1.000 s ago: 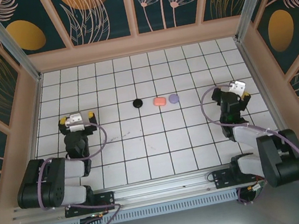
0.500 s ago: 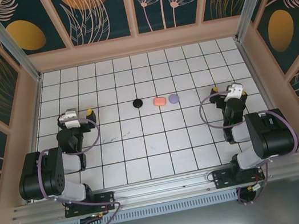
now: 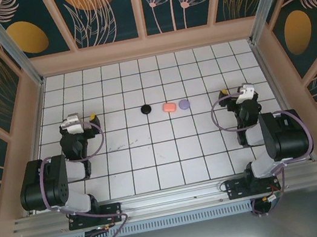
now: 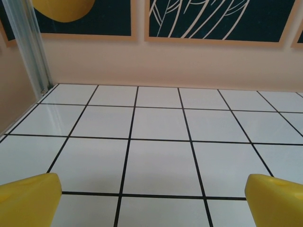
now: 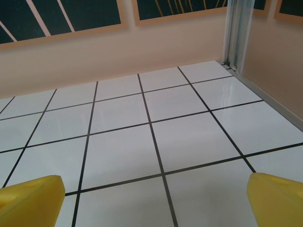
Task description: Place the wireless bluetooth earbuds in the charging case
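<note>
Three small rounded charging cases lie in a row at the table's middle: a black case [image 3: 146,109], a coral-pink case [image 3: 169,107] and a lavender case [image 3: 184,104]. All three look closed. The earbuds are out of view. My left gripper [image 3: 80,119] hovers low at the left, well apart from the black case. Far to the right of the lavender case sits my right gripper [image 3: 235,91]. In the left wrist view the left gripper [image 4: 151,201] is open, its yellow fingertips [image 4: 28,198] wide apart over bare tiles. The right gripper [image 5: 154,201] is open the same way.
The white tiled table [image 3: 164,148] is boxed in by beige walls [image 3: 146,47] on the far side and both flanks. An aluminium post [image 4: 28,47] stands at the far left corner, another post [image 5: 239,33] at the far right corner.
Both grippers have drifted a little toward the far wall. The three cases have not moved.
</note>
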Motion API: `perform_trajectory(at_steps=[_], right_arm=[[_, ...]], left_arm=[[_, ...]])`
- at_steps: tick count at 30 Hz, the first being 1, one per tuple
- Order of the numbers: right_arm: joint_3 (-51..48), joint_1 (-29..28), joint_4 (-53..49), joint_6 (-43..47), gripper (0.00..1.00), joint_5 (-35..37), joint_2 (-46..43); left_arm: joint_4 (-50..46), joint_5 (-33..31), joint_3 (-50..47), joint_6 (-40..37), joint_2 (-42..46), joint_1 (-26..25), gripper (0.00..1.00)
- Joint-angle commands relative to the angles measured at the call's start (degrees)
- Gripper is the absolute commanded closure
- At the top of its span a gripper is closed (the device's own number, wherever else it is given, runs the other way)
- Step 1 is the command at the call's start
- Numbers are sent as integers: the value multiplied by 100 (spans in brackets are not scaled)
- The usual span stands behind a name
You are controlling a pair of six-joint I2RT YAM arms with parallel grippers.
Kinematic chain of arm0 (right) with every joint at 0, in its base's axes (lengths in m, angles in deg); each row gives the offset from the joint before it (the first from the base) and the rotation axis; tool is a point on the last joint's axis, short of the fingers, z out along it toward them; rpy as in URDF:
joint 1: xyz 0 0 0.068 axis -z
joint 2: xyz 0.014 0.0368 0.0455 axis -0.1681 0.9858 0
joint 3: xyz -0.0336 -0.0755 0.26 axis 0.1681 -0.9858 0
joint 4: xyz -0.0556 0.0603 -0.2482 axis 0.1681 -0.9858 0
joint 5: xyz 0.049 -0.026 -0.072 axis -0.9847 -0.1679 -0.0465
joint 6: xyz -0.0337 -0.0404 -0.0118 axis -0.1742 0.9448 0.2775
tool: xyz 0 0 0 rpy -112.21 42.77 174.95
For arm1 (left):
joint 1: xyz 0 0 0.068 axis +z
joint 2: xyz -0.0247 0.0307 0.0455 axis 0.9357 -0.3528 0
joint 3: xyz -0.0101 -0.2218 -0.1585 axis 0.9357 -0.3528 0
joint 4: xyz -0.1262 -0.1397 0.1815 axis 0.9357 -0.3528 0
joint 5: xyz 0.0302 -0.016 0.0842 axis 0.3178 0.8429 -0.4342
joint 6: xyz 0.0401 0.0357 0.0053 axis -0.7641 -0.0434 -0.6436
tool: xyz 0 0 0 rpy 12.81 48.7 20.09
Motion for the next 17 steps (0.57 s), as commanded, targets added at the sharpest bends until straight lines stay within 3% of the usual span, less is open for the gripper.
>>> perform_trajectory(at_steps=[1,17], right_arm=[[-21,-86,167,66,1,105,33],[73,89,-17,28,1,-352,32]], left_arm=[[16,-172,76,124,-25,33,1],[26,-363,57,143,1,-11,1]])
